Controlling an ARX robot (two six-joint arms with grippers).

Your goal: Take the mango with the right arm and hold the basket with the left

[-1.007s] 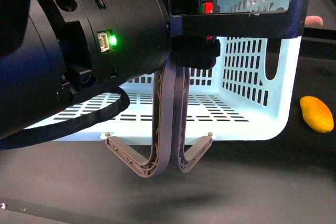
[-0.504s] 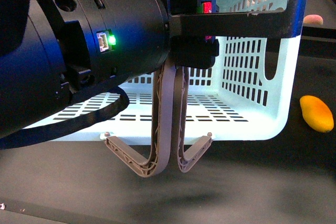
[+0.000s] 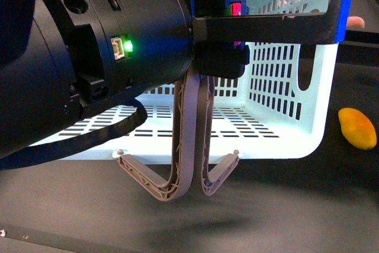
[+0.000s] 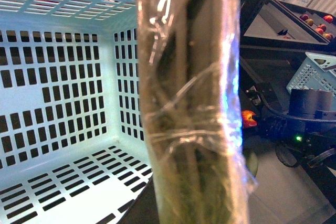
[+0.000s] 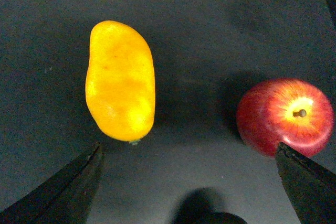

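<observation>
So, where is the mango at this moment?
Front view: the mango lies on the dark table, right of the basket. The right wrist view shows a red apple near it.

There is one mango (image 3: 357, 127) at the right edge of the frame in the front view. One apple (image 5: 285, 116) sits near it. There are two baskets, a near basket (image 3: 284, 87) in the middle and a far basket (image 4: 315, 69) in the left wrist view. The near basket has two handles (image 3: 182, 134).

Black cylindrical left arm (image 3: 89, 57), green light (image 3: 127, 45), white port (image 3: 119, 48), black cable (image 3: 95, 136)
</observation>
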